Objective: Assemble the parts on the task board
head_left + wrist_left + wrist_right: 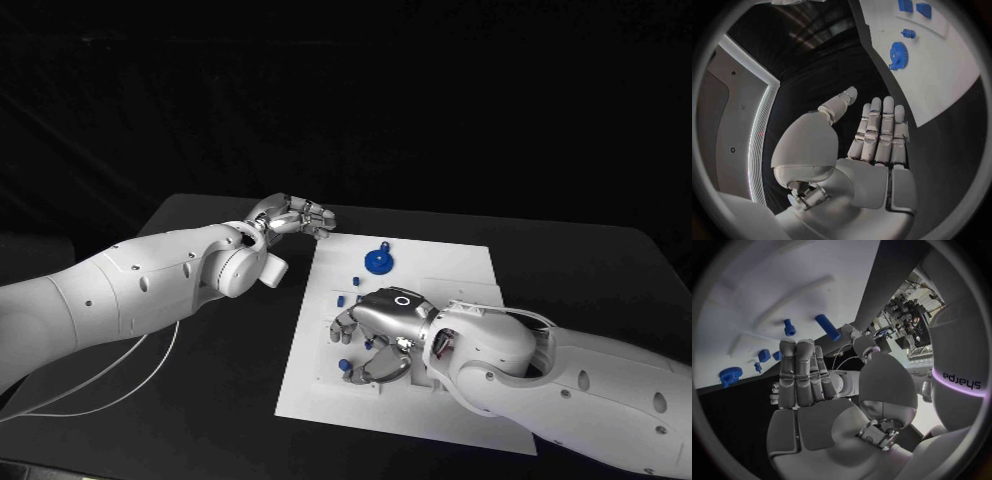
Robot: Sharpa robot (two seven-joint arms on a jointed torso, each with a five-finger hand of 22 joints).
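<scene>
The white task board (433, 270) lies in the middle of the black table. A blue gear (378, 262) stands on its far part, with small blue pieces (355, 281) just in front of it. My right hand (378, 335) hovers over the board's near left area, fingers apart and holding nothing. In the right wrist view a blue cylinder (827, 326) lies just past the right hand (804, 385), close to its thumb, beside a small blue peg (789, 327). My left hand (296, 215) hangs over the table off the board's far left corner. Its fingers (879, 130) are stretched out around nothing.
Bare black table (216, 380) surrounds the board. A thin white cable (101, 380) trails across the table at the near left, under my left arm. A raised white block (462, 295) sits on the board beside my right wrist.
</scene>
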